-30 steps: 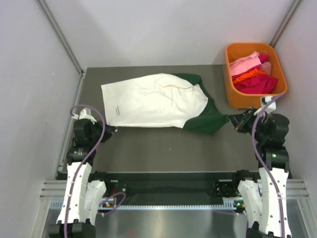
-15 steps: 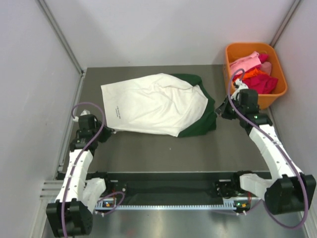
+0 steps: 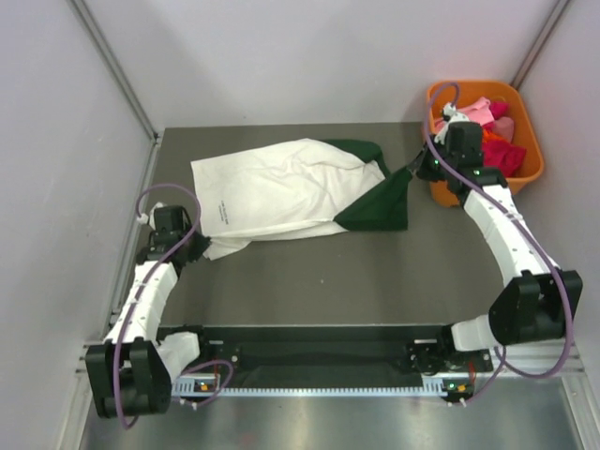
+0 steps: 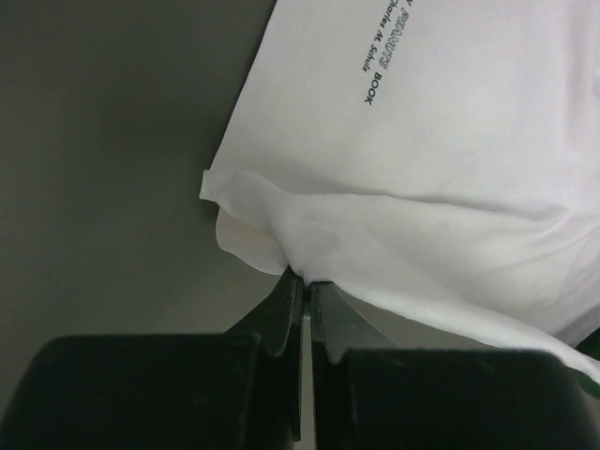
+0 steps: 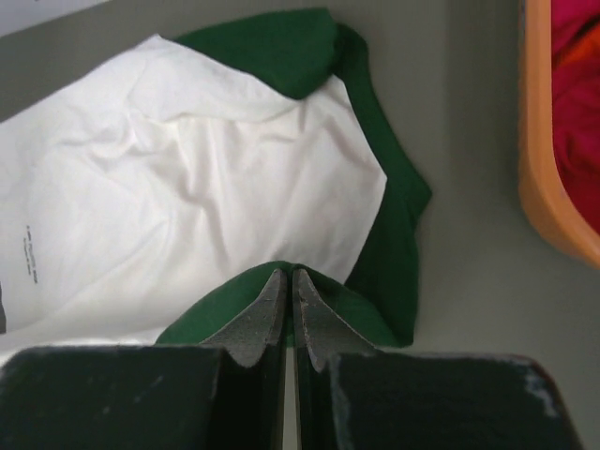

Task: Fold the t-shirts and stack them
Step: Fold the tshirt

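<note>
- The white shirt (image 3: pixel 272 187) lies spread flat on the left and middle of the desk (image 3: pixel 328 281), with small black lettering (image 4: pixel 370 89) near its left end.
- The green cloth at the right end of the white shirt is part of the same shirt. It shows as a band past the white part's far right corner and down its right edge.
- A triangular flap of the green cloth is drawn up over the near right corner of the white part. The flap's tip rises to the right claw (image 3: pixel 413 170).
- In the right wrist view the right claw (image 5: pixel 289 277) is closed, its two fingers pressed together with a peak of green cloth pinched between them. The white part (image 5: pixel 187 216) and the rest of the green cloth (image 5: pixel 389 253) lie below it.
- The left claw (image 3: pixel 201 247) is at the near left corner of the white shirt, low over the desk.
- In the left wrist view the left claw (image 4: pixel 305 283) is closed on a bunched bit of the white shirt's (image 4: pixel 450 169) edge. The cloth puckers where the fingertips meet, and a small corner curls loose just to the left.
- An orange bin (image 3: pixel 531 169) stands at the far right corner of the desk, holding pink and red clothes (image 3: pixel 506 155). The right arm reaches past its left side, and its rim (image 5: pixel 539 169) shows at the right of the right wrist view.
</note>
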### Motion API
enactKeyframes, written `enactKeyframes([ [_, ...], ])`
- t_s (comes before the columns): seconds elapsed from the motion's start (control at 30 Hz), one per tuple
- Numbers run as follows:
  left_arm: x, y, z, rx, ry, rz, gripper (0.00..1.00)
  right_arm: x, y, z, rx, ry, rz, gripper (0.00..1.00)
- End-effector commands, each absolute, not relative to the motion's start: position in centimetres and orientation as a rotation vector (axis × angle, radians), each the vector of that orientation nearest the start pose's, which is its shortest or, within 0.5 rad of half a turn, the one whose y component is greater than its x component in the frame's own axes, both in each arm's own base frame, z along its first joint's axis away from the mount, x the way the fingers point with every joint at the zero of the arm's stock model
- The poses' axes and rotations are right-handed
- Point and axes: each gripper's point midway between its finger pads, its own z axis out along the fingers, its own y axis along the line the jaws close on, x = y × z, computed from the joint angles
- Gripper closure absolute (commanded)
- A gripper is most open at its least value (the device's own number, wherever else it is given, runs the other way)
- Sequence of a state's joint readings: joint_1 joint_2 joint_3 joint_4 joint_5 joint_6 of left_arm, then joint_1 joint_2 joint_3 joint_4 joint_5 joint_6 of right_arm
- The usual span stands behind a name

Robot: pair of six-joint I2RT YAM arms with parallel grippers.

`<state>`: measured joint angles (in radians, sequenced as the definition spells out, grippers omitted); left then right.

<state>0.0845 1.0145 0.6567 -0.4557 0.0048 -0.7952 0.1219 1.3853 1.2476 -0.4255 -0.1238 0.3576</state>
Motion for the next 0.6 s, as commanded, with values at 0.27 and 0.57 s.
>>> enactKeyframes([
  [0.27,33.4,0.8,11.0,-0.971,2.146,-0.279,1.00,48.9,11.4,27.0,0.106,2.076,0.434,1.00],
  [0.57,35.6,1.0,8.3,-0.952,2.232,-0.243,1.00,53.7,12.3,25.0,0.108,2.104,0.401,1.00],
])
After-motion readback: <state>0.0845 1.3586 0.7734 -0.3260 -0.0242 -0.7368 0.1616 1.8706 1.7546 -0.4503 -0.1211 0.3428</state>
